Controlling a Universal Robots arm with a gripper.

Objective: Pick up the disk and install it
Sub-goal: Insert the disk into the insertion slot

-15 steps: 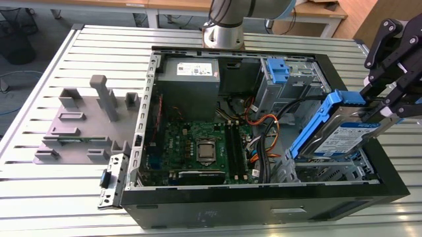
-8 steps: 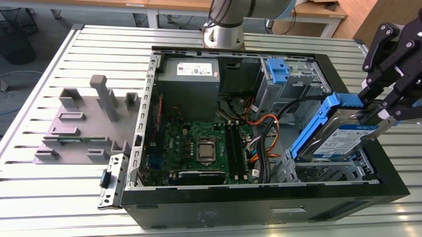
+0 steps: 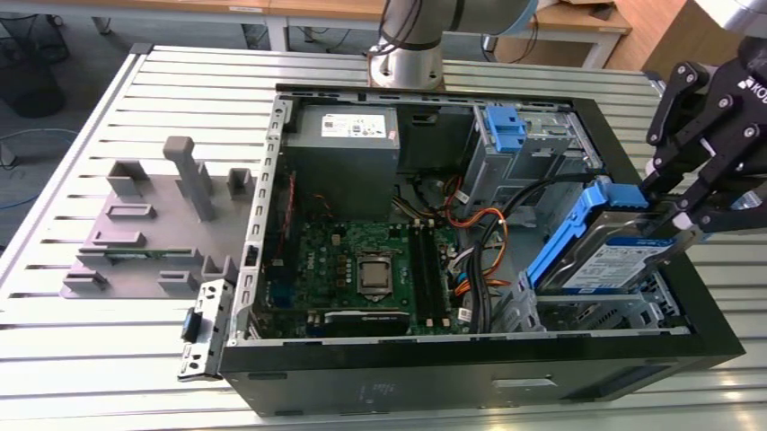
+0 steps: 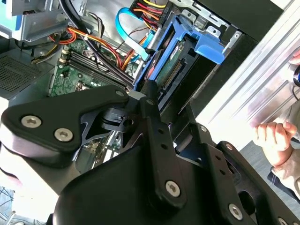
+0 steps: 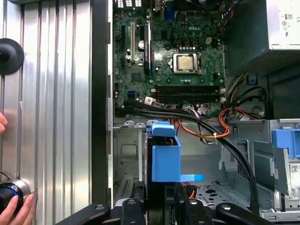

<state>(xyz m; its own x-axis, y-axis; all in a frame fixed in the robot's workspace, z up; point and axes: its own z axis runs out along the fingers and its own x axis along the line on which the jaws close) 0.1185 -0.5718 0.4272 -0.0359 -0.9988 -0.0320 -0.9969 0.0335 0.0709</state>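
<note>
While the gripper (image 3: 685, 208) is pinching the disk (image 3: 605, 251) by its upper end, its long axis is tilting down into the drive bay (image 3: 599, 316).

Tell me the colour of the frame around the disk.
Bright blue, clearest in the exterior view, around the disk.

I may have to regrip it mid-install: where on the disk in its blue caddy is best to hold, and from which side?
Judging by its pose, grip the disk at its raised end, across the thin blue caddy rails, coming from above. It stands tilted, its lower end in the drive bay, so only the upper end is free. The gripper is shut on the disk there.
</note>
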